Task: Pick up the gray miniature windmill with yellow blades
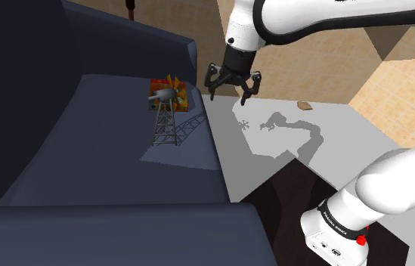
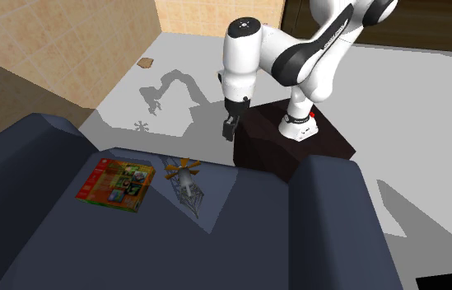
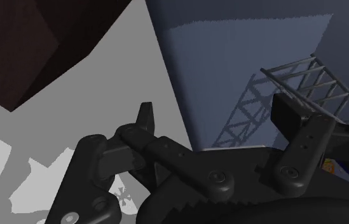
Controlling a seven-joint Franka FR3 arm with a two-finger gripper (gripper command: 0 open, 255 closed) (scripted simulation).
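My gripper hangs wide open and empty, seemingly just off the sofa, so the windmill is not yet grasped.

— What furniture is there?
— A dark navy blue upholstered sofa with thick arms, its seat edge beside a smooth light grey floor
— And the walls?
— Tan tiled walls stand beyond the floor; a paler patch of light crosses the seat
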